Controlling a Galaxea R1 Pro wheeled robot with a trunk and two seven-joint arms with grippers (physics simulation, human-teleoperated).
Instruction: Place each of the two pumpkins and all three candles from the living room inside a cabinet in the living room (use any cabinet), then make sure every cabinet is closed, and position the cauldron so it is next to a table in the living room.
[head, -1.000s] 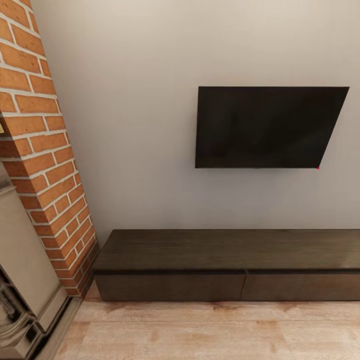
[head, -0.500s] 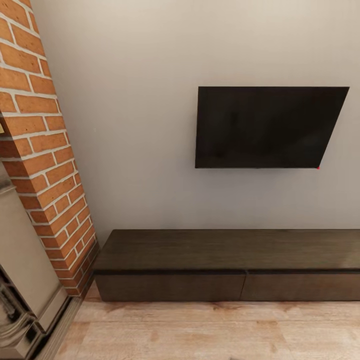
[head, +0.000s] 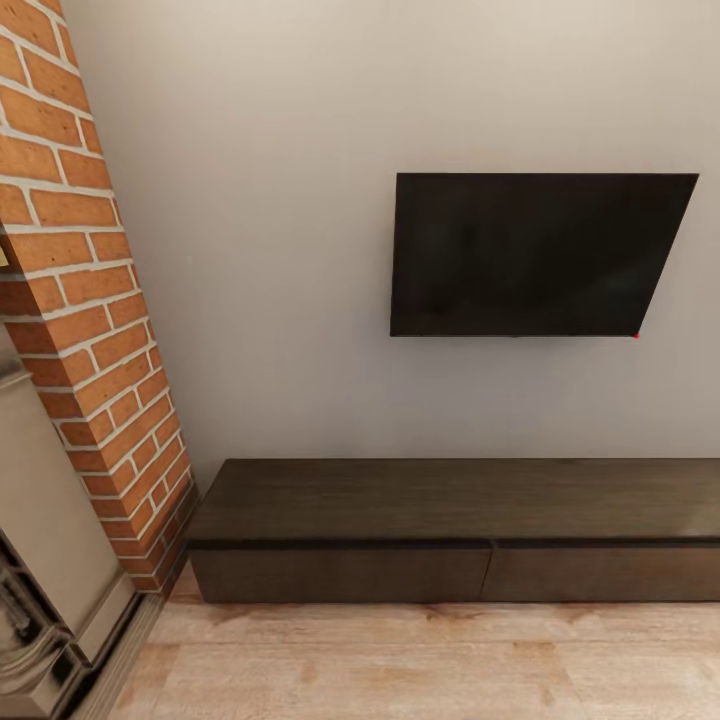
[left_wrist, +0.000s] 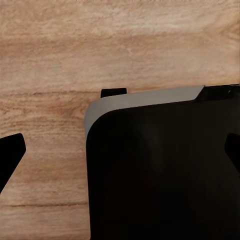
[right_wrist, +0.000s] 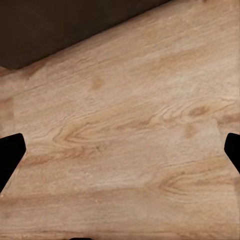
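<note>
Cabinet (head: 455, 530) stands against the far wall under the TV (head: 535, 255), both drawer fronts flush, top bare. Fireplace (head: 70, 300) at left. Both wrist views show fingers (left_wrist: 11, 152) (right_wrist: 11, 150) spread over the floor (right_wrist: 130, 140), holding nothing.

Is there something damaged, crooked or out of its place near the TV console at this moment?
Nothing stands out. The cabinet sits flat against the wall with both visible drawer fronts flush and shut, its top bare. The TV hangs level above it, and the wood floor in front looks clean.
</note>
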